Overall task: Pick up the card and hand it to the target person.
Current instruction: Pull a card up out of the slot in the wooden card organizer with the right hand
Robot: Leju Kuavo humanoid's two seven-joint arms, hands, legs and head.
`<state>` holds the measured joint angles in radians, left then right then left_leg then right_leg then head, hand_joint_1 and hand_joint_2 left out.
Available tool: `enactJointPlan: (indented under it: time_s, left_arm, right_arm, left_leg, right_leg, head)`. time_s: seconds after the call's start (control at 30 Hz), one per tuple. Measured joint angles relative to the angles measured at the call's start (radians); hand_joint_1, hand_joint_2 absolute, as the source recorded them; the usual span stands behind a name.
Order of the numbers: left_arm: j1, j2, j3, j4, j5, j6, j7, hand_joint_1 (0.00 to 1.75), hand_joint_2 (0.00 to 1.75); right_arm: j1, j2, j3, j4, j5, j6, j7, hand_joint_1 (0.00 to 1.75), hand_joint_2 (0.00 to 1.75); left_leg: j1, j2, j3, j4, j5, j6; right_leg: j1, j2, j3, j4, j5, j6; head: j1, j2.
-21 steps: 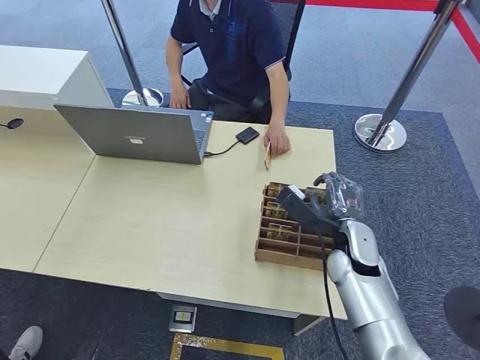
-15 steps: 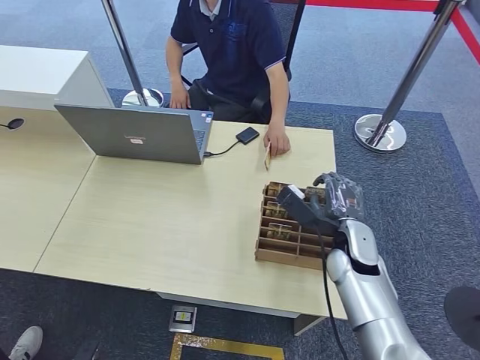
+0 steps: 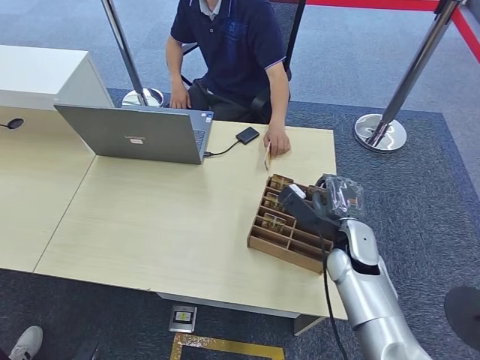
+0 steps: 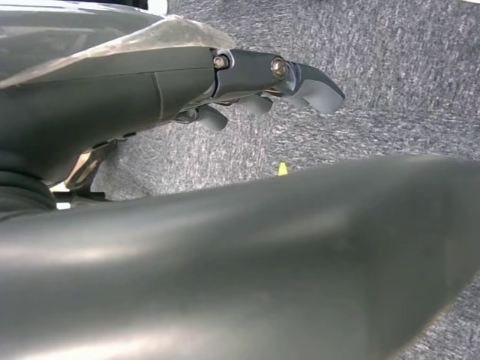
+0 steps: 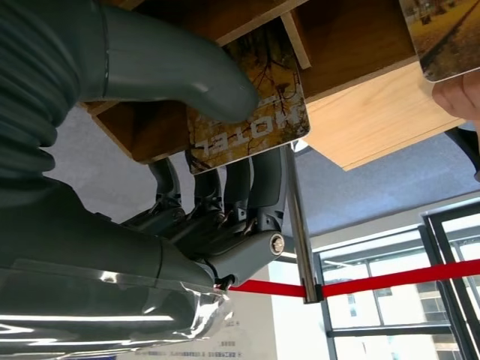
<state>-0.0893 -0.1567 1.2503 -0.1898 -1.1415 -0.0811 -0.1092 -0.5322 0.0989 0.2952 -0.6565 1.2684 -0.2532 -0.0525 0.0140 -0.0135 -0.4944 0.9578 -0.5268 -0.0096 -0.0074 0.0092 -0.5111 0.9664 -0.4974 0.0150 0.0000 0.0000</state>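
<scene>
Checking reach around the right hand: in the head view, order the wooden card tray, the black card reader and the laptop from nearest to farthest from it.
1. Wooden card tray: directly under the right hand.
2. Black card reader: farther up the table, beside the person's hand.
3. Laptop: far across the table, toward the robot's left.

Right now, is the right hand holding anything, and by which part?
Yes: the right hand pinches a card printed HOTEL, thumb on its printed face, fingers behind, at the edge sticking out of the wooden tray.
</scene>
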Motion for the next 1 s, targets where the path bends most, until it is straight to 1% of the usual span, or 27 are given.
enactJointPlan:
  time_s: [0.23,0.3,0.37,0.43,0.5,0.57,0.7,0.83,0.93,1.0]
  left_arm:
    - [0.001,0.000,0.003,0.000,0.002,0.000,-0.001,0.00,0.00]
    - [0.001,0.000,0.002,0.000,0.002,0.000,-0.001,0.00,0.00]
    - [0.001,0.001,0.002,0.000,0.001,-0.001,-0.003,0.00,0.00]
    - [0.001,0.002,0.000,0.000,0.000,-0.004,-0.006,0.00,0.00]
    - [0.001,0.003,-0.001,0.000,-0.001,-0.005,-0.009,0.00,0.00]
    - [0.001,0.003,-0.002,-0.001,-0.001,-0.006,-0.012,0.00,0.00]
    - [0.001,0.003,-0.006,0.000,-0.005,-0.006,-0.017,0.00,0.00]
    - [0.000,0.003,-0.011,0.000,-0.010,-0.009,-0.023,0.00,0.00]
    - [-0.002,0.003,-0.021,0.001,-0.020,-0.014,-0.027,0.00,0.00]
    - [-0.004,0.003,-0.030,0.002,-0.027,-0.017,-0.028,0.00,0.00]
  right_arm:
    - [0.027,-0.009,0.021,-0.067,0.015,-0.001,-0.006,1.24,1.75]
    - [0.038,-0.015,0.027,-0.095,0.018,0.000,-0.008,1.25,1.75]
    - [0.061,-0.027,0.040,-0.156,0.022,0.004,-0.011,1.35,1.75]
    - [0.086,-0.039,0.055,-0.228,0.024,0.011,-0.014,1.59,1.75]
    - [0.103,-0.047,0.067,-0.278,0.023,0.018,-0.016,1.75,1.75]
    - [0.116,-0.056,0.079,-0.325,0.021,0.023,-0.020,1.75,1.75]
    - [0.149,-0.094,0.123,-0.466,0.003,0.037,-0.033,1.75,1.75]
    - [0.161,-0.117,0.147,-0.560,-0.027,0.055,-0.047,1.75,1.75]
    - [0.139,-0.124,0.171,-0.598,-0.034,0.057,-0.059,1.75,1.75]
    - [0.102,-0.118,0.187,-0.582,-0.037,0.062,-0.064,1.75,1.75]
  left_leg:
    - [0.000,0.000,0.000,0.000,0.000,0.000]
    - [0.000,-0.001,0.000,0.000,0.000,0.000]
    - [0.000,-0.001,0.000,0.000,0.000,0.000]
    - [0.000,-0.001,0.000,0.000,0.000,0.000]
    - [0.000,-0.001,0.000,0.000,0.000,0.000]
    - [0.000,-0.001,0.000,0.000,0.000,0.000]
    - [0.000,-0.002,0.000,0.000,0.000,0.000]
    - [0.000,-0.001,0.000,0.000,0.000,0.000]
    - [0.000,-0.001,-0.001,0.000,0.000,0.000]
    - [0.000,0.000,-0.001,0.000,0.000,0.000]
  right_leg:
    - [0.000,0.000,0.000,0.000,0.000,0.000]
    - [0.000,-0.001,0.000,0.000,0.000,0.000]
    - [0.000,-0.001,0.000,0.000,0.000,0.000]
    - [0.000,-0.001,0.000,0.000,0.000,0.000]
    - [0.000,-0.001,0.000,0.000,0.000,0.000]
    - [0.000,-0.001,0.000,0.000,0.000,0.000]
    - [0.000,-0.002,0.000,0.000,0.000,0.000]
    - [0.000,-0.001,0.000,0.000,0.000,0.000]
    - [0.000,-0.001,0.000,0.000,0.000,0.000]
    - [0.000,-0.001,-0.001,0.000,0.000,0.000]
  head:
    - [0.000,0.000]
    - [0.000,0.000]
    - [0.000,0.000]
    - [0.000,0.000]
    - [0.000,0.000]
    - [0.000,0.000]
    - [0.000,0.000]
    - [0.000,0.000]
    - [0.000,0.000]
    - [0.000,0.000]
